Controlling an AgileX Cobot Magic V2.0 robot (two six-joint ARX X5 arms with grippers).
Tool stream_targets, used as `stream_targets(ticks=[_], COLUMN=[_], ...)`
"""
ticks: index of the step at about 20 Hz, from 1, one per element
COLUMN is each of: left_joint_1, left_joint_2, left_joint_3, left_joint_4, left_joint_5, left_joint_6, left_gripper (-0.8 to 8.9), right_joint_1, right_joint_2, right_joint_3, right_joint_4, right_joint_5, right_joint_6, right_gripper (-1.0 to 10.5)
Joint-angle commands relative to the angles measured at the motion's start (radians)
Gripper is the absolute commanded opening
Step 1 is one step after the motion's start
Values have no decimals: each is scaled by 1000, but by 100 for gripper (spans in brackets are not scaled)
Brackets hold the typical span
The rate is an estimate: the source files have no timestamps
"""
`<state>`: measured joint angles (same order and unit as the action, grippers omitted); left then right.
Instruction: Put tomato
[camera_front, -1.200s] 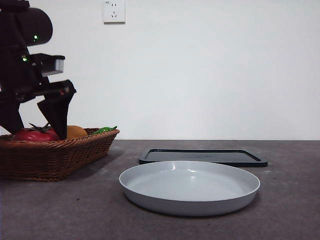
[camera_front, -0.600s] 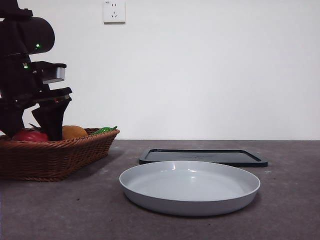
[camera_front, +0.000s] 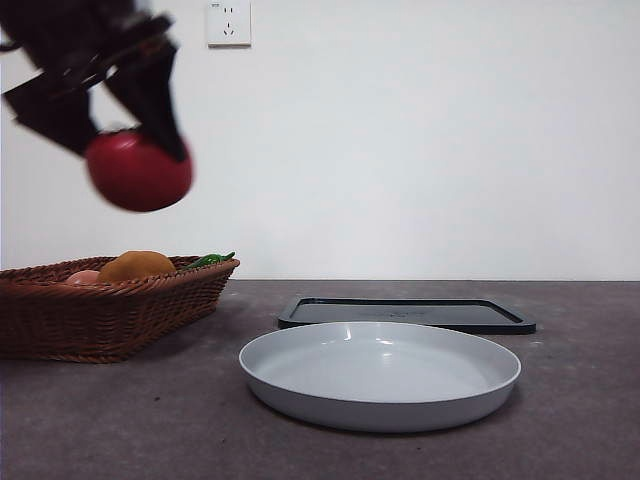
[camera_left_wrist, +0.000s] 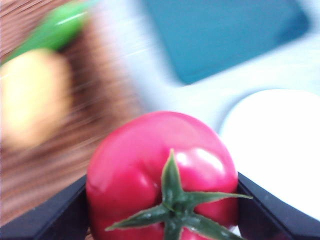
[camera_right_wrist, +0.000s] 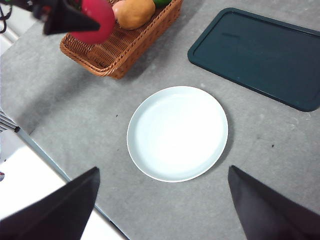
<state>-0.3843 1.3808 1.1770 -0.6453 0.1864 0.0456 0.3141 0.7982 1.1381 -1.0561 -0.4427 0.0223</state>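
Front view: left end effector (camera_front: 125, 110) pinching tomato (camera_front: 138, 171), high above basket (camera_front: 110, 310); plate (camera_front: 380, 375) lies down and right of it on counter (camera_front: 100, 420).

Left wrist view: jaws clamp tomato (camera_left_wrist: 162, 175) sides, stem toward camera.

Right wrist view: right end effector (camera_right_wrist: 165, 210) spread, empty, above plate's (camera_right_wrist: 177, 132) near side; tomato (camera_right_wrist: 95, 20) far left.

The tomato (camera_left_wrist: 161, 175) is being held between the two black jaws of the left gripper (camera_left_wrist: 162, 220), above a blurred wicker basket (camera_left_wrist: 60, 150).
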Motion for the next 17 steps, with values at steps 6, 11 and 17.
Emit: stream_targets(ticks=[6,11,17], left_joint_1=[-267,-372,-421], left_joint_2=[81,215,364], left_joint_3=[24,24,24], left_joint_4=[188,250,304], left_joint_5=[5,0,-14], left_joint_6=[-13,-13,-6], left_gripper=[303,303,303], right_joint_1=[5,5,5], right_joint_2=[7,11,11], right_joint_3=[20,20,20], right_joint_4=[16,15,14], right_joint_5=[-2,-2,-2], right_joint_6=[-4,-4,-4], right_gripper=[411,411,411])
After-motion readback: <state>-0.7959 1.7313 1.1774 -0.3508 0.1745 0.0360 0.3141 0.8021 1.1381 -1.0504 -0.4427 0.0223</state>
